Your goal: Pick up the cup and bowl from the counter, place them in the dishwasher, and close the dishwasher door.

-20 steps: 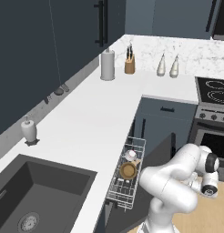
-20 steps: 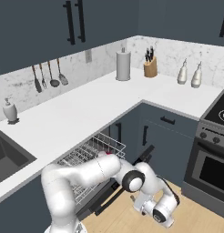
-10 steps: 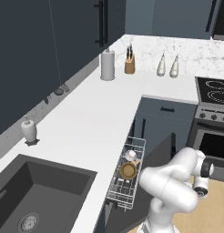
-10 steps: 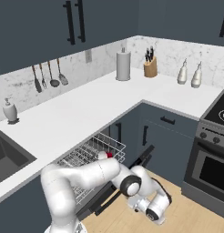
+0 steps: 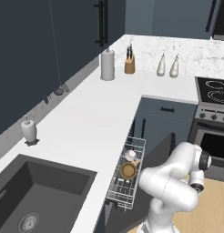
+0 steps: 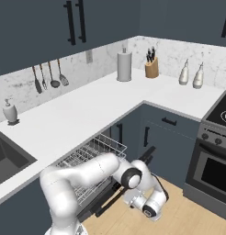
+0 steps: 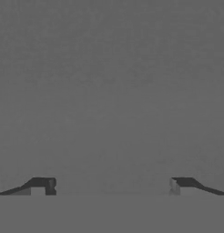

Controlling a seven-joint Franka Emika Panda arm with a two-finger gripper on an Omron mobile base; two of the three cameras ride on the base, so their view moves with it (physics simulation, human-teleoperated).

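Dishes in the silver wire pull-out rack (image 5: pixel 125 175) numbered two: one small mostly white tapered cup with a bit of red and one round tan-brown wooden-looking bowl (image 5: pixel 128 171), lying just beside each other. The rack stuck out from the dark grey dishwasher (image 6: pixel 89 195) under the long white marble-like bench (image 5: pixel 93 123). Its flat dark grey door (image 5: pixel 152 159) hung open beside the rack. The white arm bent low in front of it, with the pincer (image 7: pixel 112 185) facing a plain grey surface, its two dark tips spread wide and holding nothing. On the bench stood one paper towel roll (image 5: pixel 107 65), one knife block (image 5: pixel 129 64), two pale bottles (image 5: pixel 167 66) and one soap dispenser (image 5: pixel 28 130). One dark sink (image 5: pixel 34 193) and one stove (image 5: pixel 213 109) flanked it.
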